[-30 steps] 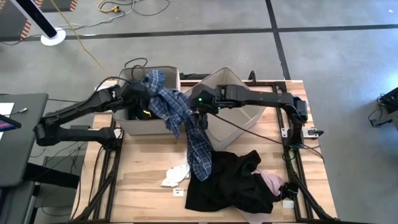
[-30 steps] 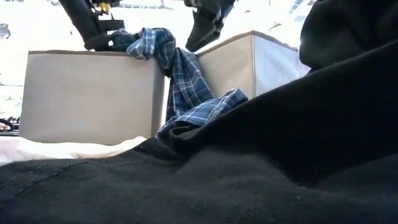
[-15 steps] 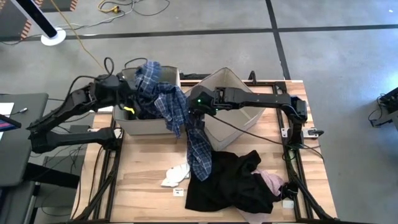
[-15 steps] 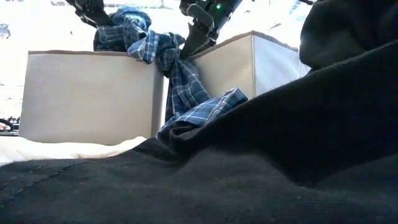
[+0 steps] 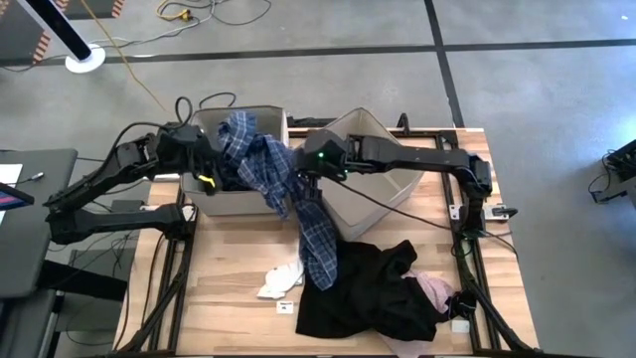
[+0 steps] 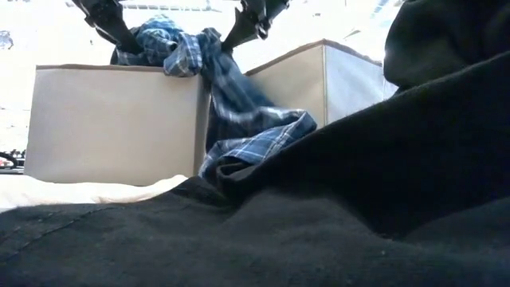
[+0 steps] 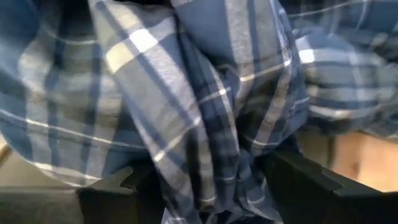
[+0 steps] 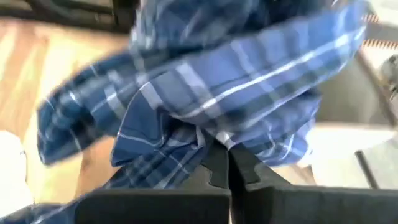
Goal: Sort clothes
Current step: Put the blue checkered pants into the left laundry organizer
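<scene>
A blue-and-white plaid shirt [image 5: 298, 199] is bunched over the left beige box [image 5: 231, 205]. It runs over the box's rim and hangs down to the table, where its lower end [image 5: 320, 257] lies. My left gripper [image 5: 211, 162] is over that box, part open around the bunch [image 7: 205, 124]. My right gripper [image 5: 304, 181] is shut on the hanging stretch between the two boxes. A large black garment [image 5: 363, 293], a pink one [image 5: 433, 290] and a small white piece [image 5: 279, 281] lie on the near half of the table. My left gripper has a thick bunch of the plaid shirt's upper end [image 7: 208, 168] between its two fingers [image 7: 109, 193], several layers. It comes slanting down from the table's left. The bunch is held above the box rim and the rest trails away over it. My right gripper pinches a fold of the shirt's hanging middle [image 8: 217, 140] at its shut fingertips [image 8: 239, 171], slanting down from the table's right. The cloth covers the exact spot. The shirt hangs below the hold, and its lower end rests on the table.
The right beige box [image 5: 383, 189] stands open just behind my right gripper. In the low view the black garment [image 6: 319, 223] fills the foreground. Bare wood shows at the near left of the table [image 5: 224, 288].
My right gripper has shut on the hanging shirt and risen a little, drawing that stretch upward. My left gripper has lifted toward the table's left and far edge, raising the shirt's bunch higher above the left box. The shirt's lower end has stayed on the table.
</scene>
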### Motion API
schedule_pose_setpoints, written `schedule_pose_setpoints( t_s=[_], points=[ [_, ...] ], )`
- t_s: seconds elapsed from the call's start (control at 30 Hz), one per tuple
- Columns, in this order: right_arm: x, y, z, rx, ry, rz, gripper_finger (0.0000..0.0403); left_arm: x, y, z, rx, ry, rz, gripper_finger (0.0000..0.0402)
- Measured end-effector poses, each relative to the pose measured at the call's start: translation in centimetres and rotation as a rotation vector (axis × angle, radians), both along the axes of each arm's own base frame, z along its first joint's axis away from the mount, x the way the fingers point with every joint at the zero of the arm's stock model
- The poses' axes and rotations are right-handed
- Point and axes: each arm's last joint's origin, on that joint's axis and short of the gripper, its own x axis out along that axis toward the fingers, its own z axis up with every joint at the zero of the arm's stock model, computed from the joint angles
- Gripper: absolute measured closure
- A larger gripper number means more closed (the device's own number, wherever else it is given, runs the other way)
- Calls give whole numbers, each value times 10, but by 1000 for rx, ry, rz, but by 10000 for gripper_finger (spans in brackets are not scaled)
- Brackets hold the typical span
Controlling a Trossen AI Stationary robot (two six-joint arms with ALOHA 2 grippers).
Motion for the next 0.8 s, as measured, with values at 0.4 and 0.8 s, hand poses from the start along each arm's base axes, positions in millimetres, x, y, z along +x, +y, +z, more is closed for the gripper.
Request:
schedule_pose_setpoints(
  t_s=[0.4,0.8],
  points=[
    [7,-31,54,38,-432,146,402,7,0,8,16,-112,-104,168],
    [13,-69,43,162,-489,168,403,3,1,4,37,-34,-13,119]
  ],
)
